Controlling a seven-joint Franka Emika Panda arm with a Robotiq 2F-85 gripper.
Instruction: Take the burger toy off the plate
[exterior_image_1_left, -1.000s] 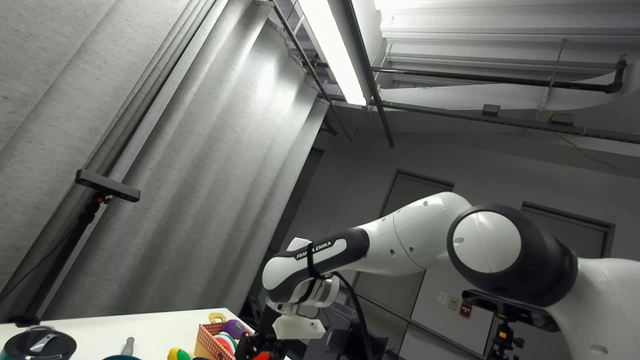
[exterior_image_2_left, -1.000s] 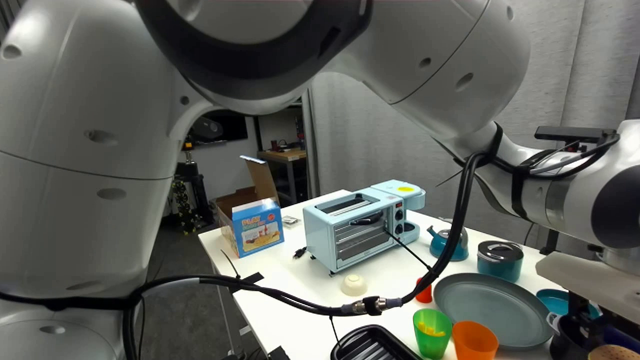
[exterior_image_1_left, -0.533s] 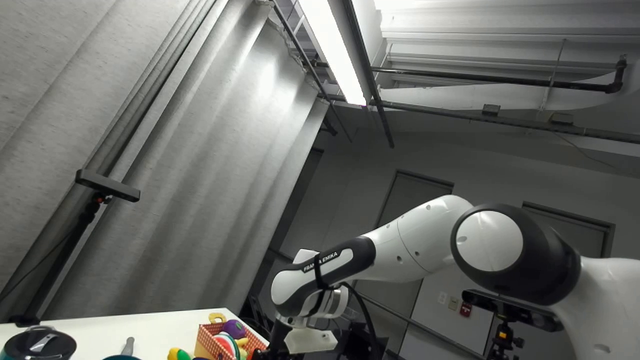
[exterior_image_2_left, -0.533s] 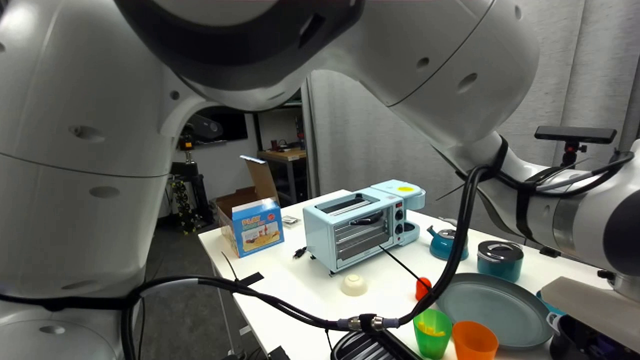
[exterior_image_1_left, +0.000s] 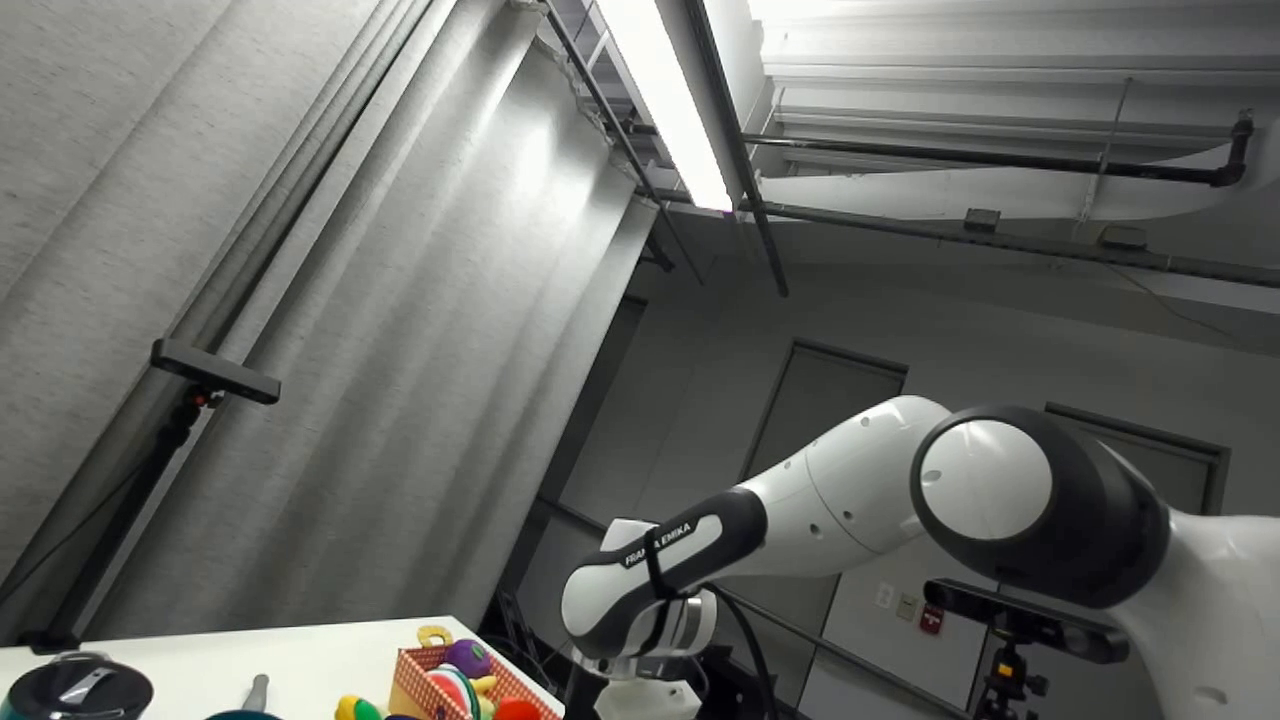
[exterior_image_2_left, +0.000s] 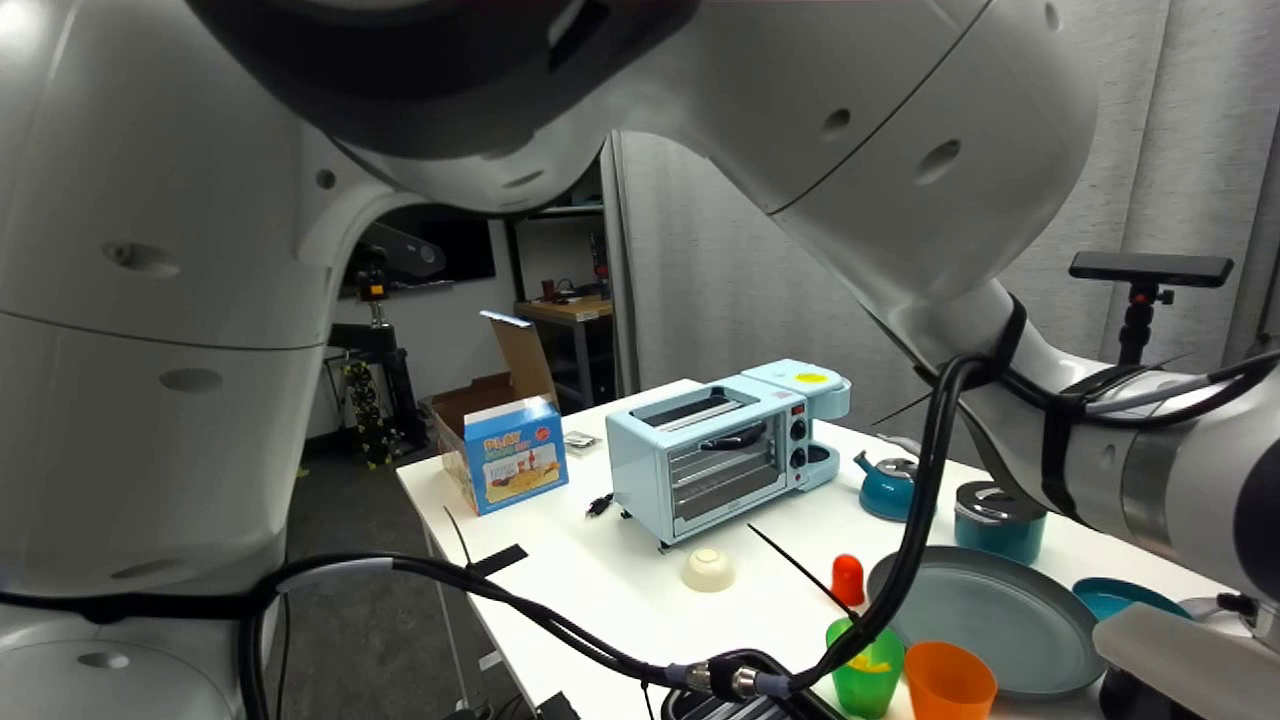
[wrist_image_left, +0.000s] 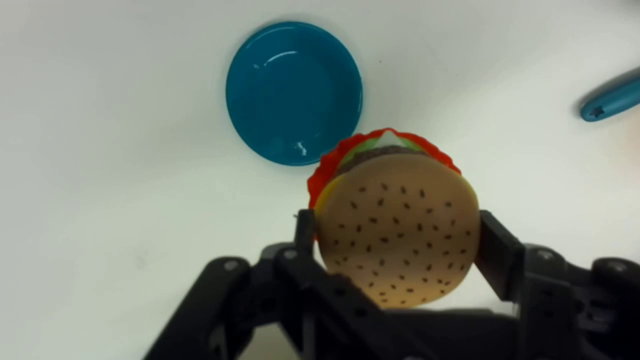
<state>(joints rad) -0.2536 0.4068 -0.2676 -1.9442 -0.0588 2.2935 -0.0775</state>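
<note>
In the wrist view the burger toy (wrist_image_left: 395, 240) has a tan bun with dark seeds and red, green and yellow layers. My gripper (wrist_image_left: 396, 222) is shut on it, with one black finger against each side. It is held above the white table, and part of it overlaps the lower right rim of a round blue plate (wrist_image_left: 295, 95) in the picture. No other item shows on that plate. A large grey plate (exterior_image_2_left: 990, 620) lies on the table in an exterior view, with nothing seen on it. The burger toy and the fingertips are out of view in both exterior views.
A blue handle (wrist_image_left: 612, 100) lies right of the burger in the wrist view. In an exterior view are an orange cup (exterior_image_2_left: 950, 680), a green cup (exterior_image_2_left: 868, 685), a teal pot (exterior_image_2_left: 1000, 520) and a toaster oven (exterior_image_2_left: 710, 455). A toy basket (exterior_image_1_left: 415, 685) stands at the table's edge.
The arm's wrist has moved to the right and slightly down in both exterior views. More of the toy basket and a teal dish have come into sight from behind it.
</note>
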